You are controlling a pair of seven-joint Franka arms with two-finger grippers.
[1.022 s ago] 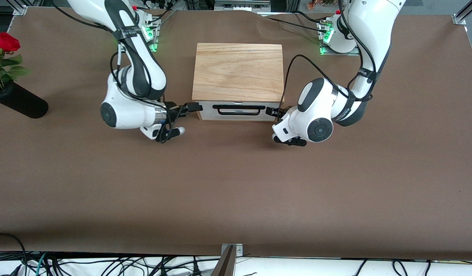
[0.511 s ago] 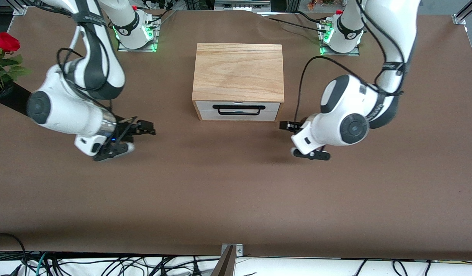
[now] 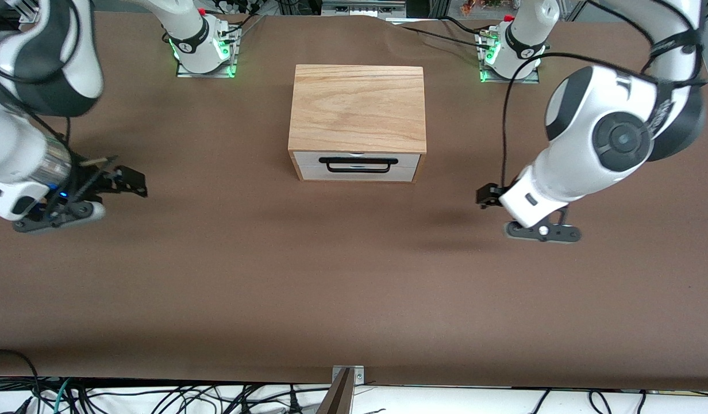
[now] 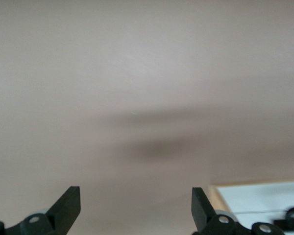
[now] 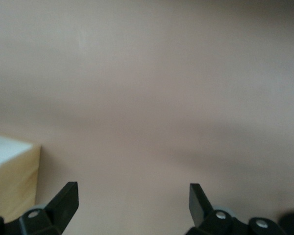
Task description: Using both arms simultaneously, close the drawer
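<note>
My right end effector [image 3: 137,183] hangs over the bare surface [image 3: 354,287] toward the right arm's end of it, well apart from the wooden box [image 3: 357,109]. Its fingers [image 5: 64,198] are spread wide with nothing between them; in the right wrist view only brown surface shows through the gap, with a corner of the box at the edge. I judge this a stand-off pose: the arm is clear of the box, so nothing of mine presses on it.

The drawer [image 3: 357,167] sits in the box's front face, the side turned to the front camera. Its white panel lies flush with the box front, and its black handle [image 3: 358,165] shows against that panel. No light wood interior is visible, so I take the drawer to be shut and the task to be essentially done.

My left end effector [image 3: 487,196] hovers over the surface toward the left arm's end, also well apart from the box. Its fingers [image 4: 68,205] are wide open and empty; the left wrist view shows the surface and a pale corner of the drawer front.

Nothing stands between either end effector and the box. The arm bases [image 3: 201,43] sit farther from the front camera than the box, out of the way.
</note>
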